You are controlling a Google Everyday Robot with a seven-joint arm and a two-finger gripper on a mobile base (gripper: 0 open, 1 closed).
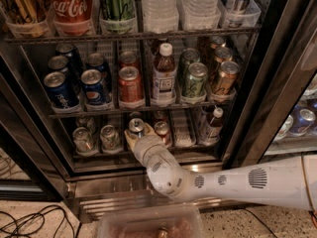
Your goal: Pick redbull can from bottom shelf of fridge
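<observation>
White arm [237,182] comes in low, putting the hand [134,138] level with the bottom shelf [184,144], right at the redbull can [136,126], just left of the small red can [161,129]. Gripped or not? Cannot tell. The redbull can stands upright, long axis vertical, silver top up, inside the fridge [257,83].

pepsi cans [94,87] left of red cans [131,85], white-cap btl [164,76] right, coke can [69,6] up top.
</observation>
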